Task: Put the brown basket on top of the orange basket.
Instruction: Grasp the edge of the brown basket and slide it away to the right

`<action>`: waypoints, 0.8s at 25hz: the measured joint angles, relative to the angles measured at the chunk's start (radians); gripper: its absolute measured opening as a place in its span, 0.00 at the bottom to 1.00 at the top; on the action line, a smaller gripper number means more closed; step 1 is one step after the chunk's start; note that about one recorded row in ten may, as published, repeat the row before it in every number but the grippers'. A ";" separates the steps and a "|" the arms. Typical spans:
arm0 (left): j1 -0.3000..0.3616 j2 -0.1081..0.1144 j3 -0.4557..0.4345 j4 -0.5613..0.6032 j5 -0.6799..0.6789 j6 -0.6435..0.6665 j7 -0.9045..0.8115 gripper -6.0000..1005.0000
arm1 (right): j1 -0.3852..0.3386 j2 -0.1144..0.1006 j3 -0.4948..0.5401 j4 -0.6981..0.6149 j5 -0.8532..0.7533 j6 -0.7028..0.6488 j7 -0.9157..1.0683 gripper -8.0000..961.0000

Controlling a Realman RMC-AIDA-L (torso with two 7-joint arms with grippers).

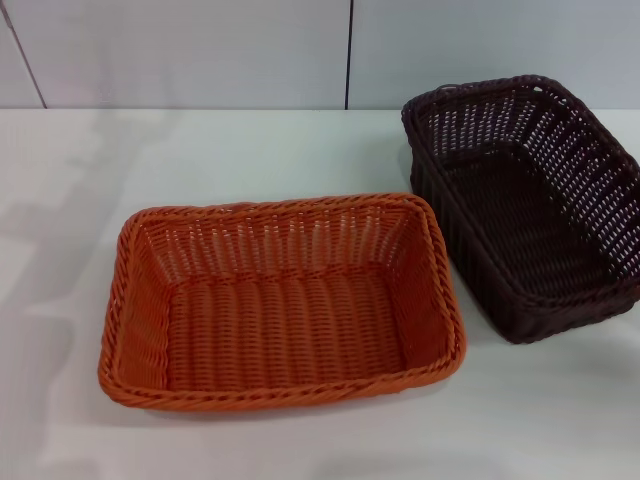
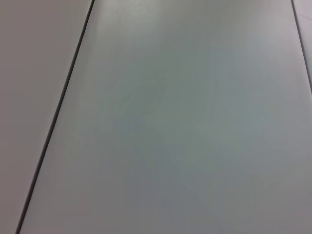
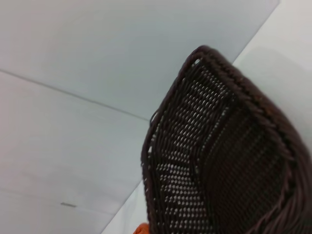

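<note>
I can't see either set of fingers in any view, so I cannot tell whether they are apart, together or clamped on anything. The right wrist camera sits close over the brown basket (image 3: 229,161), so I take the right arm to be near it, though I cannot tell whether it holds it; the left wrist camera shows only blank pale surface with a dark seam, so I judge that arm parked.

In the head view the brown basket (image 1: 525,205) sits at about 2 o'clock, its near side looking raised so it tilts; whether it rests on the counter (image 1: 250,150) I cannot say. The orange basket (image 1: 280,300) lies flat near centre, toward 7 o'clock, just beside the brown one, a narrow gap between them.

To stack well, I'd carry the brown basket toward 8 o'clock, level it, turn its long side parallel with the orange rim, then lower it straight so it nests without catching the braid.

Only the head view shows both baskets whole; the right wrist view adds the weave close up and a sliver of orange.
</note>
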 joint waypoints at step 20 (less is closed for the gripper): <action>0.014 -0.003 -0.001 0.000 0.001 -0.005 0.000 0.83 | 0.059 -0.050 0.000 0.151 0.000 -0.112 -0.031 0.73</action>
